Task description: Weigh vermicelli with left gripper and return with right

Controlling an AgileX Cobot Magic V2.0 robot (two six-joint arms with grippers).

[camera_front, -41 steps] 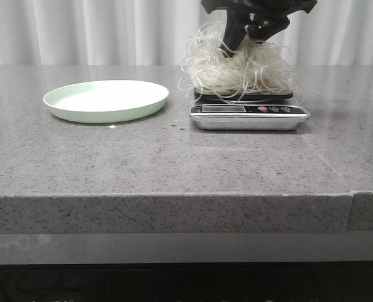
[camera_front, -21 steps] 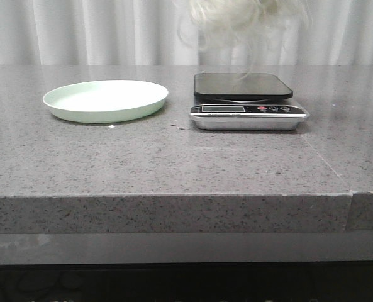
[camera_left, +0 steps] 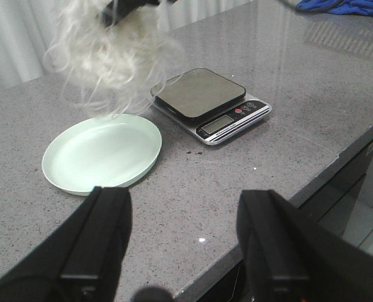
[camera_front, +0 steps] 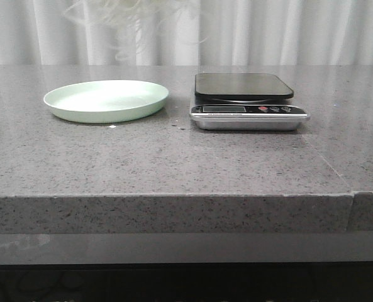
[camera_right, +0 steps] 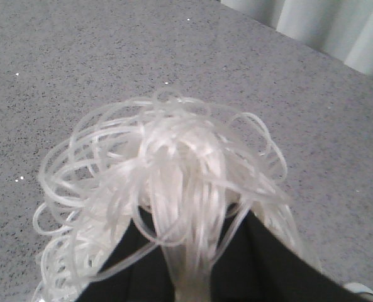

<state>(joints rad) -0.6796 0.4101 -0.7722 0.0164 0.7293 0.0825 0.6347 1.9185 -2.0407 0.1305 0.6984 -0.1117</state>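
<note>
Right gripper (camera_right: 186, 264): clamped on the vermicelli, its dark fingers (camera_right: 261, 258) pressed against both sides of the bundle, strands bulging out beyond the tips.
Vermicelli (camera_right: 167, 189): hangs in the right gripper's hold, lifted off the table; in the front view only its blurred lower loops (camera_front: 133, 12) show at the upper edge, above the far rim of the plate; in the left wrist view it (camera_left: 107, 56) dangles over the plate's far side.
Left gripper (camera_left: 186, 233): jaws spread wide with nothing between them, hovering above the near table edge, well apart from the vermicelli.
Plate (camera_front: 79, 110): pale green, bare, below the held vermicelli.
Scale (camera_front: 249, 110): dark platform bare, beside the plate, away from the right gripper's load.
Table (camera_front: 173, 163): grey speckled stone.
</note>
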